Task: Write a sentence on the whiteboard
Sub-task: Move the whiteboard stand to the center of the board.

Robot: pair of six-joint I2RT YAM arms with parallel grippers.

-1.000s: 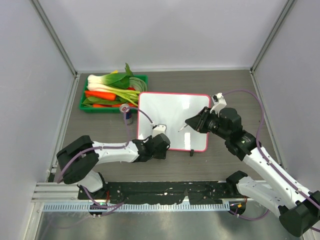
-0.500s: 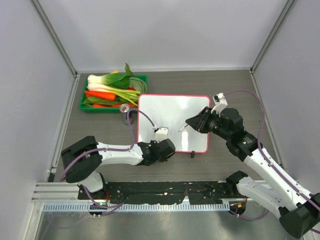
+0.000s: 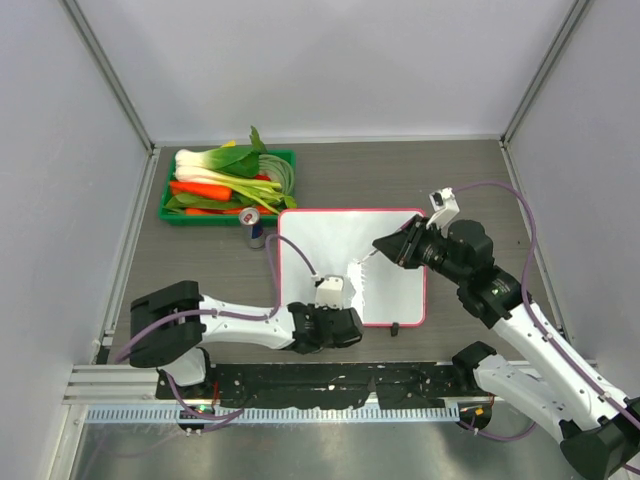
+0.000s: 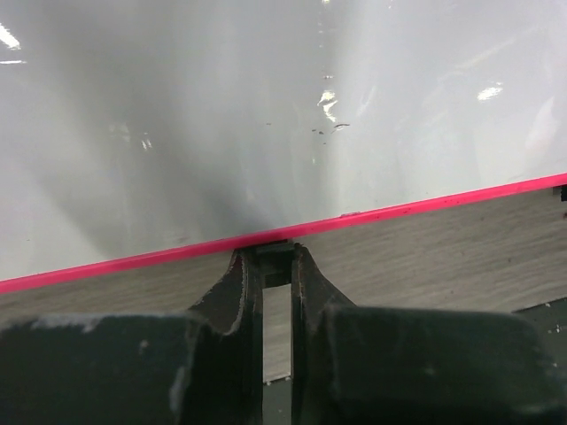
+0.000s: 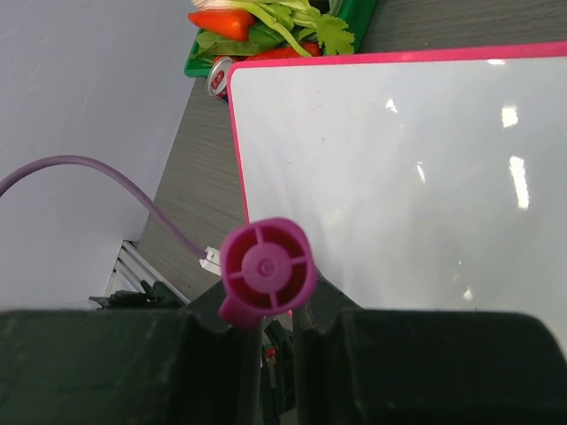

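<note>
The whiteboard [image 3: 335, 240] lies flat on the table, its pink-red frame showing in the left wrist view [image 4: 399, 210] and the right wrist view [image 5: 381, 159]. No sentence shows on it; only a few tiny specks show in the left wrist view. My left gripper [image 3: 343, 322] is at the board's near edge, shut on its small black foot [image 4: 276, 255]. My right gripper [image 3: 393, 246] is shut on a pink-purple marker [image 5: 266, 270], held over the board's right half with its tip [image 3: 365, 258] pointing left. I cannot tell if the tip touches the board.
A green tray [image 3: 168, 205] of carrots and leafy greens stands at the back left. A small can [image 3: 256, 226] stands between the tray and the board's left corner. The board's other black foot [image 3: 395, 328] is at its near right edge. Grey walls surround the table.
The whiteboard has slid toward the near edge of the table. My left gripper moved near and right along its edge and closed on the foot. My right gripper stayed about where it was with the marker.
</note>
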